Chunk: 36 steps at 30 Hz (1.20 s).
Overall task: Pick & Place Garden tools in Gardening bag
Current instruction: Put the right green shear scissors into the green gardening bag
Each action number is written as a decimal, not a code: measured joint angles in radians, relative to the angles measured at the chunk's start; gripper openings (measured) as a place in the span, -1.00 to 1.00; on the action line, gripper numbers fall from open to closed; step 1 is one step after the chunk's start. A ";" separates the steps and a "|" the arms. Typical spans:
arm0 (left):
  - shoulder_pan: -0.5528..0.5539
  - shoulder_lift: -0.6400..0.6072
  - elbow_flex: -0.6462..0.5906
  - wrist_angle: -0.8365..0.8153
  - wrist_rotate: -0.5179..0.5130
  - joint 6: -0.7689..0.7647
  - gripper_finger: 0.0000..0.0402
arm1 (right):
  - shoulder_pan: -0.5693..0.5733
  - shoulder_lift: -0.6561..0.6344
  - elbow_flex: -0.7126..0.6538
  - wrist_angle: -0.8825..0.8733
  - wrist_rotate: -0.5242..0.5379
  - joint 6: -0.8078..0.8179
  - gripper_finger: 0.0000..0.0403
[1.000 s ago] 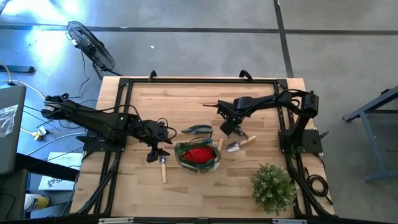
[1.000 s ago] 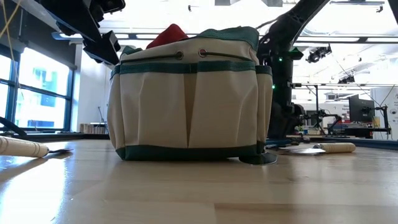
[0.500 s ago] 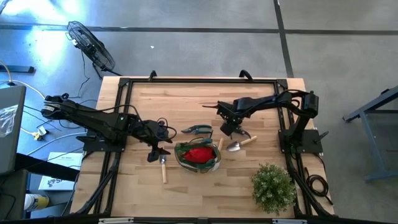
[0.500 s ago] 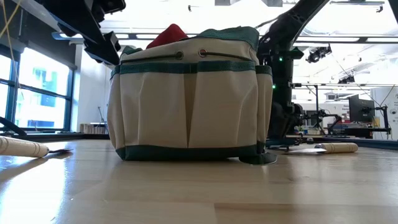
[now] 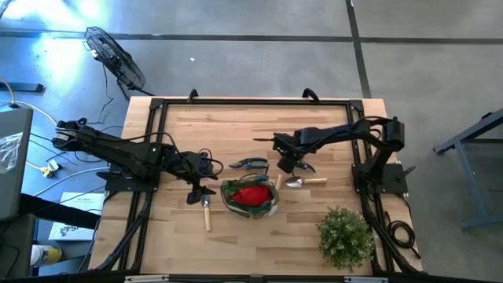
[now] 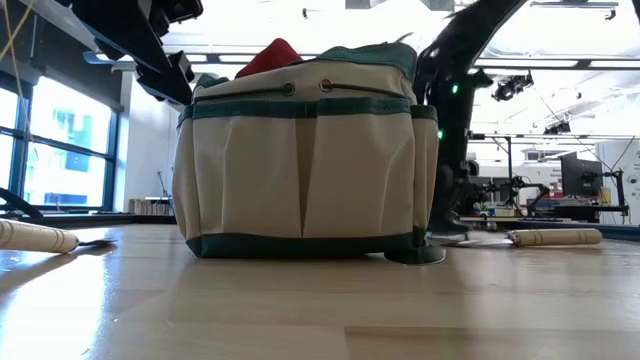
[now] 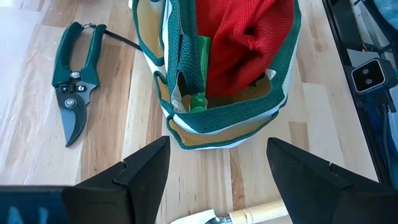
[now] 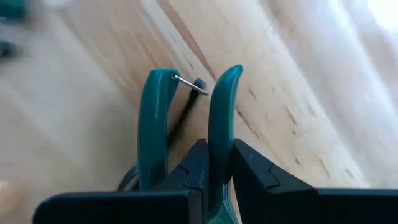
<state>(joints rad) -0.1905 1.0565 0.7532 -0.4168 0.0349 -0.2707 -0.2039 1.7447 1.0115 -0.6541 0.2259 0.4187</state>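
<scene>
The right gripper [image 8: 219, 163], low centre of its wrist view, is clamped on one grip of a green two-handled metal tool [image 8: 154, 124] whose blades are cut off. The left gripper [image 7: 217, 168] gapes wide and empty beside the green-and-tan round fabric bag [image 7: 211, 134], which half hides a red fabric piece [image 7: 242, 43].

Grey concrete floor [image 5: 236, 47], a standing fan [image 5: 115, 56], tall windows [image 6: 60, 150].

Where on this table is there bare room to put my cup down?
Bare: the table's far strip beyond the shears, and the near edge between left trowel and plant. Crowded: around the bag, with left gripper, right gripper and right trowel.
</scene>
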 joint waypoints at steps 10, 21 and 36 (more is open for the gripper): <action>0.000 0.000 0.000 0.002 -0.002 0.003 0.29 | 0.072 -0.190 0.002 -0.049 0.044 0.028 -0.83; 0.000 0.000 0.000 0.003 -0.027 0.003 0.29 | 0.162 -0.389 0.004 -0.064 0.035 0.027 -0.83; 0.000 0.010 0.000 0.016 -0.030 0.003 0.29 | 0.388 -0.508 0.004 0.037 0.026 0.048 -0.83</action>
<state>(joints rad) -0.1902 1.0670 0.7532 -0.4011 0.0048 -0.2676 0.1841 1.2366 1.0157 -0.6166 0.2523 0.4667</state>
